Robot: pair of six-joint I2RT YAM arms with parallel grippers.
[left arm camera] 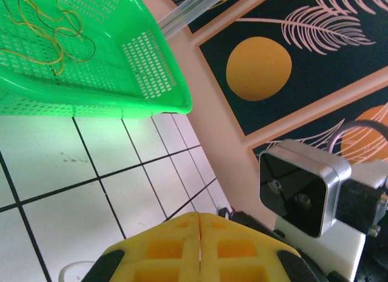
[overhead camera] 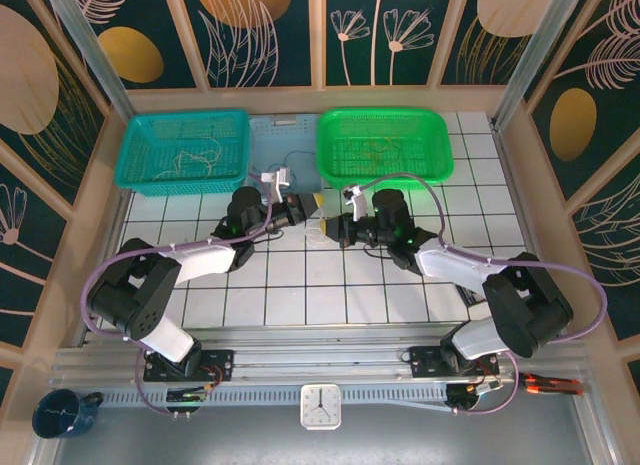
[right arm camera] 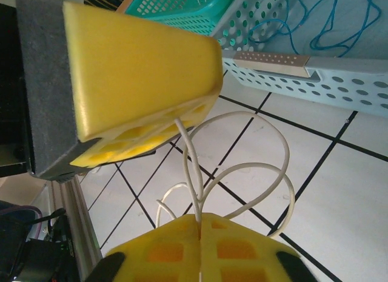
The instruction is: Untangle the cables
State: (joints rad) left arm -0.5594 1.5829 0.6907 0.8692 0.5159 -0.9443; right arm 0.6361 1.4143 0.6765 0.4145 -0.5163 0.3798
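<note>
Up close, we see the white cable pinched in our right fingers, at the bottom middle of the right wrist picture. These yellow fingers are pressed tight together, and the cable comes out of the line where they meet. From there one strand runs almost straight up, leaning a little to the left. It ends at the underside of the left fingers in the upper left, and they seem to grip it too. So the long way of the cable is up and down in this picture. The rest of it bends out to the right in two round loops above the tabletop.

In the left wrist picture, the left fingers are squeezed shut at the bottom middle, with no gap between them.

From above, both sets of fingers meet in the middle of the frame, and the white cable is a small bit between them.

More cables lie in baskets. Yellow cables are in the green basket, and blue cables are in the light blue basket.
</note>
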